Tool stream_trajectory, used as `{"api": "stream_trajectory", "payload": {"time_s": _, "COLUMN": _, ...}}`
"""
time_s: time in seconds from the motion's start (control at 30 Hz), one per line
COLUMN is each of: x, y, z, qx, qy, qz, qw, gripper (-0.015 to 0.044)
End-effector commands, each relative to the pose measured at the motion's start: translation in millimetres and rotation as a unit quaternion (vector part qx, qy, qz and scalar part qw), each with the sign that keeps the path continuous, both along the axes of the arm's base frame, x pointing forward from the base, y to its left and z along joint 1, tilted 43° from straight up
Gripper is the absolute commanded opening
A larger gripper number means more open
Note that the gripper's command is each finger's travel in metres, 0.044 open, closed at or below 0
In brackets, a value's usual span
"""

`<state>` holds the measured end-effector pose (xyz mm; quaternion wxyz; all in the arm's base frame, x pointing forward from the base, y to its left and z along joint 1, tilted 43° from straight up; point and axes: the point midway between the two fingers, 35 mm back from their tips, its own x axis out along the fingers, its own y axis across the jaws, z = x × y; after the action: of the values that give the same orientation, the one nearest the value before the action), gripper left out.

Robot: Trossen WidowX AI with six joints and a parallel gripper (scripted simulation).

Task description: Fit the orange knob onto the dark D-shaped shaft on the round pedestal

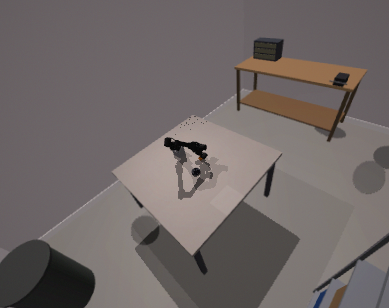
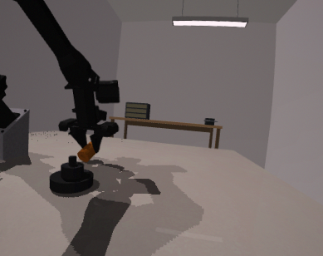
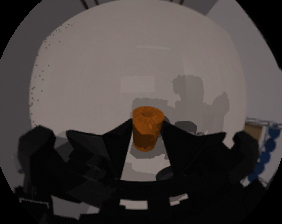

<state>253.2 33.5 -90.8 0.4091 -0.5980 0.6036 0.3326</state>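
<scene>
The orange knob (image 1: 201,158) (image 2: 86,152) (image 3: 148,127) is tilted between the fingertips of my gripper (image 2: 90,146) (image 3: 146,121), which is shut on it. One end face of the knob, with a darker hollow, shows in the wrist view. Its lower end is close to the table top; whether it touches cannot be told. The black round pedestal (image 1: 196,172) (image 2: 71,183) stands in front of the gripper in the exterior view, with the bare dark shaft (image 2: 72,160) upright on top. The knob is beside and behind the shaft, apart from it. The shaft's flat side is hidden.
The pedestal stands on the pale table (image 1: 154,172) (image 2: 240,183), crossed by the arm's shadows. The arm's grey base block (image 2: 16,139) is at the left in the exterior view. A wooden workbench (image 1: 299,70) (image 2: 169,123) stands beyond the table.
</scene>
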Motion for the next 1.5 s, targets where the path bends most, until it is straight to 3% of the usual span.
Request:
{"api": "stream_trajectory", "payload": {"time_s": 0.0, "x": -0.7, "y": -2.7, "z": 4.1, "qx": 0.034, "qy": -0.002, "qz": 0.003, "qw": 0.999, "gripper": 0.0179}}
{"api": "stream_trajectory", "payload": {"time_s": 0.73, "x": -3.7, "y": -20.5, "z": 21.8, "qx": 0.220, "qy": -0.013, "qz": 0.019, "qw": 0.975, "gripper": 0.0179}}
{"api": "stream_trajectory", "payload": {"time_s": 1.47, "x": -6.8, "y": -43.2, "z": 31.9, "qx": 0.397, "qy": -0.023, "qz": 0.035, "qw": 0.917, "gripper": 0.0179}}
